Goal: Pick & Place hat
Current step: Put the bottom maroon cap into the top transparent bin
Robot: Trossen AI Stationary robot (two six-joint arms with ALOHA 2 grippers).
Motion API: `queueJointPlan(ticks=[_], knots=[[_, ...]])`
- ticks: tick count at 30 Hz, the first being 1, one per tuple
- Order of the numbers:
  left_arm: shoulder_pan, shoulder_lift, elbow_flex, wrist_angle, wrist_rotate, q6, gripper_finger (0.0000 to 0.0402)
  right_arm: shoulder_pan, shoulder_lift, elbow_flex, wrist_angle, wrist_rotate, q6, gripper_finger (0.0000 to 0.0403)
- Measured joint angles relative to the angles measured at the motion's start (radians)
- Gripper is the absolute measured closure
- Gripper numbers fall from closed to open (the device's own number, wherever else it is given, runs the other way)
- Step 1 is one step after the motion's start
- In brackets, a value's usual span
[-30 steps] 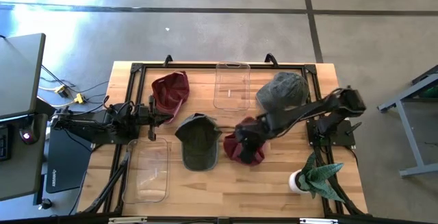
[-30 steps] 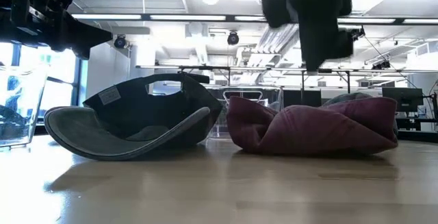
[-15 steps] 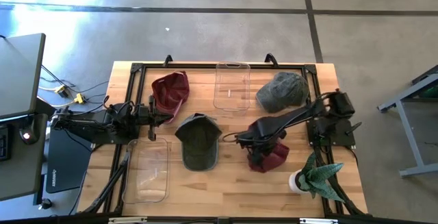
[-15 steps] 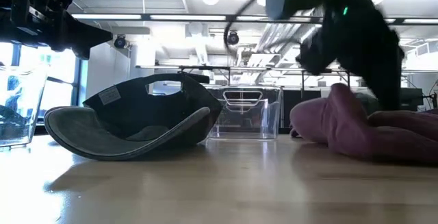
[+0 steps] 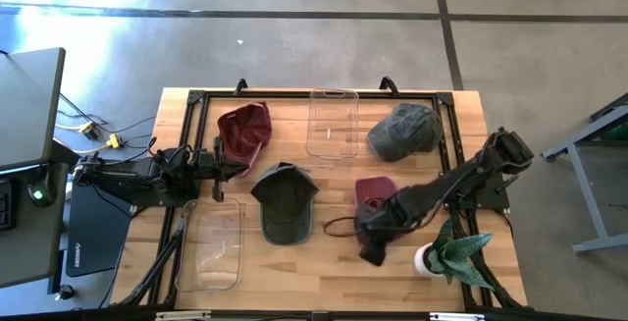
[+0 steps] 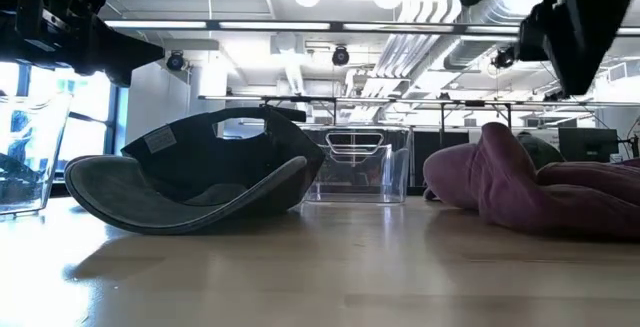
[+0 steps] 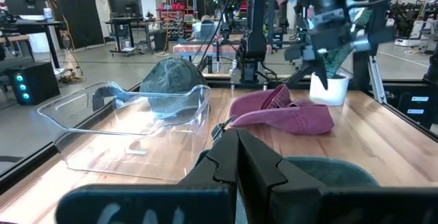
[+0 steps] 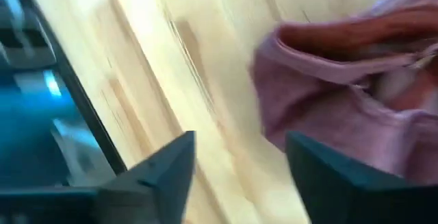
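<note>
A crumpled maroon hat [image 5: 376,189] [image 6: 540,189] lies on the wooden table right of centre, crown on the boards. My right gripper [image 5: 373,242] [image 8: 239,143] hovers open just nearside of it, pointing steeply down, with bare table between its fingers. In the low view it hangs high above the hat [image 6: 575,32]. A dark green cap [image 5: 285,203] [image 6: 200,182] rests upside down at the table's middle. My left gripper [image 5: 232,165] [image 7: 236,157] waits shut and level at the left, touching nothing.
A second maroon hat [image 5: 243,130] lies far left and a grey-green hat [image 5: 404,130] far right. Clear bins stand at far centre [image 5: 332,120] and near left [image 5: 211,244]. A potted plant [image 5: 451,252] stands at the near right corner, close to my right arm.
My right gripper dragged the maroon hat along the table toward the right edge, then let go of it and swung toward the near edge. The hat now lies crumpled farther right than before. The left arm kept still.
</note>
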Motion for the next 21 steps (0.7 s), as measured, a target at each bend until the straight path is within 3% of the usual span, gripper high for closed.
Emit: queueJointPlan(ticks=[2,5,11,15,19,21], knots=[[0.0,0.0,0.0,0.0,0.0,0.0,0.0401,0.014,0.039,0.0,0.012,0.063,0.188,0.0135],[0.0,0.0,0.0,0.0,0.0,0.0,0.0401,0.021,0.099,0.0,0.017,0.12,0.329,0.0123],[0.0,0.0,0.0,0.0,0.0,0.0,0.0401,0.014,0.199,0.0,0.049,0.253,0.45,0.0152],[0.0,0.0,0.0,0.0,0.0,0.0,0.0401,-0.011,0.224,-0.001,0.051,0.292,0.462,0.023],[0.0,0.0,0.0,0.0,0.0,0.0,0.0401,-0.045,0.162,0.019,0.063,0.296,0.364,0.0364],[0.0,0.0,0.0,0.0,0.0,0.0,0.0401,-0.061,0.108,0.034,0.069,0.292,0.3,0.0386]])
